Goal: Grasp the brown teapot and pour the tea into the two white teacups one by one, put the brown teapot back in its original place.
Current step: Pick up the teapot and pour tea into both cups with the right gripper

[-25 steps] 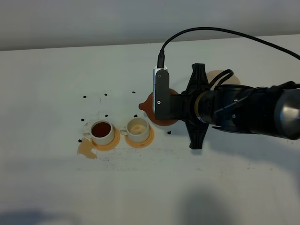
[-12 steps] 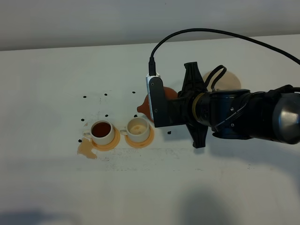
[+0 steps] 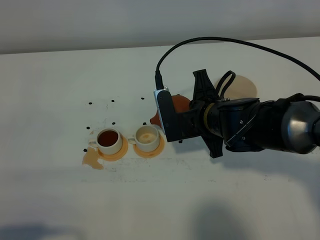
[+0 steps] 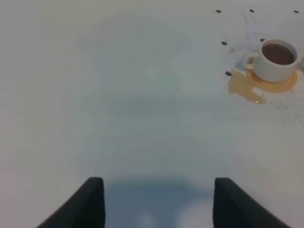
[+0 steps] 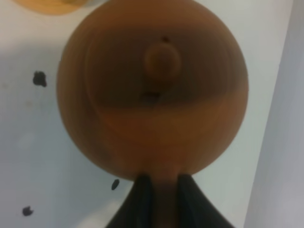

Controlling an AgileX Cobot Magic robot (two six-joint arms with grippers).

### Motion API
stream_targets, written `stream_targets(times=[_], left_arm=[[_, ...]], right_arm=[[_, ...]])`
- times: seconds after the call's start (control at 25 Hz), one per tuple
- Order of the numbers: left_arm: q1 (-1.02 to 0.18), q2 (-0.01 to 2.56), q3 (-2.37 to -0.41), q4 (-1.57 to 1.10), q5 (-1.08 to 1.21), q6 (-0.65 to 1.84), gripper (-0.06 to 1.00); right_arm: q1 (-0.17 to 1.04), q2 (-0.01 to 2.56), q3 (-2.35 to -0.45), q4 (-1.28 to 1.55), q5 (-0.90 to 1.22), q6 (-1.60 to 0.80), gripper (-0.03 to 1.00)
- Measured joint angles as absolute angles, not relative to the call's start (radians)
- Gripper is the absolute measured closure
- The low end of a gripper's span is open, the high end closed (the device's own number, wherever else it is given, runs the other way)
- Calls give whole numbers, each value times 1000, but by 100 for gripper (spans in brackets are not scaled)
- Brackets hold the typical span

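Jaws of the right gripper point(image 5: 160, 190) are pinched almost shut on the loop handle of the brown teapot point(image 5: 152, 85). The right wrist view looks straight down on its knobbed lid. From the high camera, the teapot point(image 3: 179, 103) hangs above the white table point(image 3: 60, 75), mostly hidden behind the arm's wrist camera point(image 3: 164, 112). Its short spout points toward the two cups and sits just beside the nearer one.

The further teacup point(image 3: 108, 139) holds dark tea. The nearer teacup point(image 3: 146, 136) looks empty, with only a tan stain inside, so filling it appears to be the step in hand. To do it well, the spout should come over the middle of that cup before tipping. The tilt should then be slow, so the stream lands inside the rim.

Each cup stands on an orange coaster point(image 3: 151, 150). A puddle of spilled tea point(image 3: 93, 159) lies beside the full cup, a warning against pouring fast. The two cups stand close together, so a wide swing could knock either. The lid may slip if the pot tips far.

A pale cream saucer point(image 3: 243, 85) waits behind the arm, partly covered by it. Small black marks point(image 3: 113, 100) dot the table near the cups. The left gripper point(image 4: 154, 199) hangs wide open and empty over bare table, well apart from the full cup.
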State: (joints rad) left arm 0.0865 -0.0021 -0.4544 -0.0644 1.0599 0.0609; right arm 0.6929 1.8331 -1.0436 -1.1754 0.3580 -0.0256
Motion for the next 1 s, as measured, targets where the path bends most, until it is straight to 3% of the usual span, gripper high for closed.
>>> stream_targets(times=[1.0], left_arm=[[87,-2,-454,-64,1060,61,44]], right_arm=[[713,1834,-1044,-1302,374,-173,85]])
